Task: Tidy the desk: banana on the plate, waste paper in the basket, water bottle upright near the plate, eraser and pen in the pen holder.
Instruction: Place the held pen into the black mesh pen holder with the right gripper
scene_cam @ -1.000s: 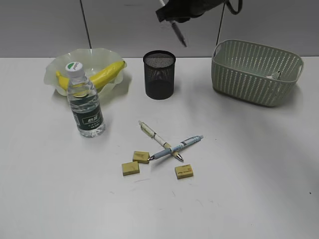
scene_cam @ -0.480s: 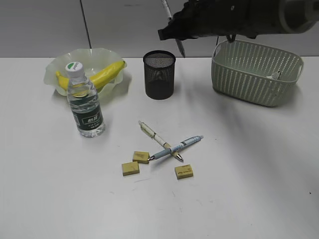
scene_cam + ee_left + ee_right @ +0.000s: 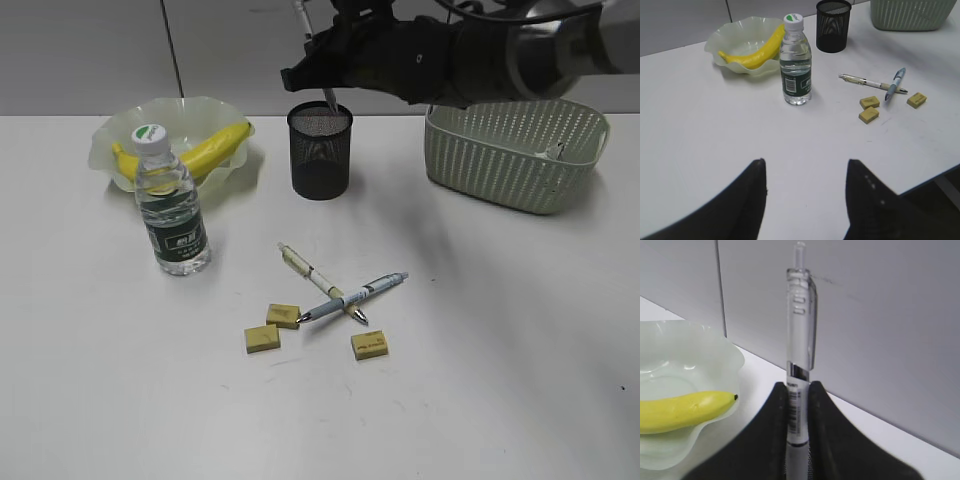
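Taking the pen holder (image 3: pixel 320 150) as the landmark and working from the near edge of the desk (image 3: pixel 480 380) outward: the left gripper (image 3: pixel 805 200) hangs over bare tabletop at the front, its jaws spread and empty, well apart from everything. Nearer the holder lie three erasers (image 3: pixel 262 338), with two pens (image 3: pixel 352 297) crossed over one another just behind them, all in front of the holder and spread to both sides of it. The water bottle (image 3: pixel 172 203) stands upright to the holder's left and forward of it, just in front of the plate (image 3: pixel 110 140). The plate holds the banana (image 3: pixel 215 148), lying across the dish. At the holder itself, the right gripper (image 3: pixel 799 405) is clamped on a clear pen (image 3: pixel 800 330), pinching its lower barrel; the pen's long axis runs nearly vertical, clicker end up, and its tip points down at the holder's mouth, right at the rim. So the holder lies straight below the claw, and the drop appears to need only a little more lowering before release; whether the tip has entered the mesh cannot be told. This arm is plainly the nearer one. To the holder's right sits the basket (image 3: pixel 515 150), with the waste paper (image 3: pixel 553 152) showing inside at its far right.
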Controlling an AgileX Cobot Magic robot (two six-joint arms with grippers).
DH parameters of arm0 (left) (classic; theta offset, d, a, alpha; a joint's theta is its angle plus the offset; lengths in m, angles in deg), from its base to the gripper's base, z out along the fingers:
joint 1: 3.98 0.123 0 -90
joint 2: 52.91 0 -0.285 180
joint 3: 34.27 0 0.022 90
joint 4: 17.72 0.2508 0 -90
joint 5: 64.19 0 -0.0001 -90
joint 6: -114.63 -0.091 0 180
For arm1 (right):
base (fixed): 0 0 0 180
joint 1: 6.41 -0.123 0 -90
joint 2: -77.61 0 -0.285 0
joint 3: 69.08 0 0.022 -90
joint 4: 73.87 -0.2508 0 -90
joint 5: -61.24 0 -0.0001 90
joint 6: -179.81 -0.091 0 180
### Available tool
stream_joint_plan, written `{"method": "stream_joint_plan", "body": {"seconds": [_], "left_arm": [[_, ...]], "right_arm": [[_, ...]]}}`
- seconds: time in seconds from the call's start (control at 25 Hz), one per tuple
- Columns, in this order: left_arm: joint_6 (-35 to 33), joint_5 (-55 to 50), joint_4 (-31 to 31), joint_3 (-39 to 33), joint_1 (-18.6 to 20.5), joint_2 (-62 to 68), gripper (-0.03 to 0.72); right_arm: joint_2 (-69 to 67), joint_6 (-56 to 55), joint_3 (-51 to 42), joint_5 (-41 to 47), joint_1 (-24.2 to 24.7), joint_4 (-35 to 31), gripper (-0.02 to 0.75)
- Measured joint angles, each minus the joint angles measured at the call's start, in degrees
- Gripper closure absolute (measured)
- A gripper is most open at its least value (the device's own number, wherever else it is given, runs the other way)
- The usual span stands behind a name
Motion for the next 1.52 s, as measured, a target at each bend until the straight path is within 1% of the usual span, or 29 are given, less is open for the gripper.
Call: {"method": "stream_joint_plan", "body": {"seconds": [0.24, 0.88, 0.92, 1.0, 1.12, 1.2, 1.28, 1.36, 1.52], "left_arm": [[0.0, 0.0, 0.0, 0.0, 0.0, 0.0, 0.305], [0.0, 0.0, 0.0, 0.0, 0.0, 0.0, 0.305], [0.0, 0.0, 0.0, 0.0, 0.0, 0.0, 0.305], [0.0, 0.0, 0.0, 0.0, 0.0, 0.0, 0.305], [0.0, 0.0, 0.0, 0.0, 0.0, 0.0, 0.305], [0.0, 0.0, 0.0, 0.0, 0.0, 0.0, 0.305], [0.0, 0.0, 0.0, 0.0, 0.0, 0.0, 0.305], [0.0, 0.0, 0.0, 0.0, 0.0, 0.0, 0.305], [0.0, 0.0, 0.0, 0.0, 0.0, 0.0, 0.305]], "right_arm": [[-3.16, -2.13, -0.06, -4.45, 0.0, 0.25, 0.641], [-8.95, -5.93, -0.06, -8.07, 0.0, 0.25, 0.638], [-9.16, -5.93, -0.06, -8.07, 0.0, 0.25, 0.626], [-9.27, -5.99, -0.06, -8.12, 0.0, 0.27, 0.577], [-9.29, -5.99, -0.01, -8.38, 0.0, 1.91, 0.432], [-9.29, -5.99, -0.01, -8.38, 0.0, 3.6, 0.322], [-9.29, -6.05, -0.01, -8.19, 0.0, 4.26, 0.249], [-9.29, -6.05, -0.01, -7.5, 0.0, 4.45, 0.214], [-8.35, -6.05, -0.01, -4.39, 0.0, 4.44, 0.197]]}}
